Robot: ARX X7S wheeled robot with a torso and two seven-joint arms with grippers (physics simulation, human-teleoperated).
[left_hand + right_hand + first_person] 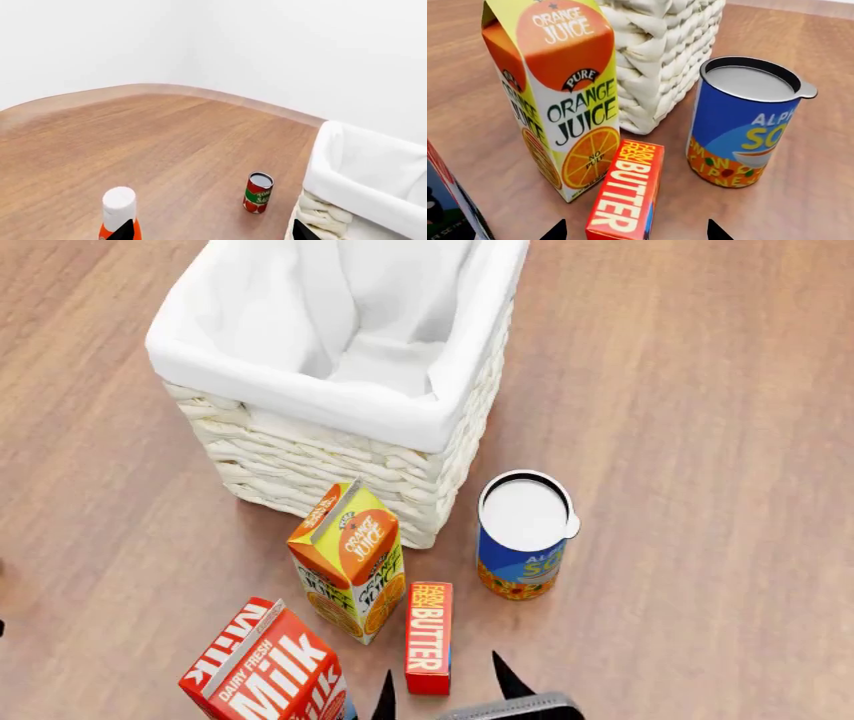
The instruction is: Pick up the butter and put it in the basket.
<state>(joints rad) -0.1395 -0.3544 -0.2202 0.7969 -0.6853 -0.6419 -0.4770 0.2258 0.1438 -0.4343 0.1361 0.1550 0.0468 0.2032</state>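
Right pincer point(445, 685) wide, astride butter point(429, 636), nothing held; left pincer's point(210, 231) spread unclear. Risk: nudging orange juice carton point(350, 560) just beside; could topple.

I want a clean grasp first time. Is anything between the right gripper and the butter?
Nothing visible. The right gripper is open with the butter just ahead of its fingertips. The juice carton stands close beside the butter; the blue can stands apart.

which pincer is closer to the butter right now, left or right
Right. The right pincer is open directly at the butter, fingertips on either side of its near end, not touching. The left pincer is off by a tomato sauce can beside the basket.
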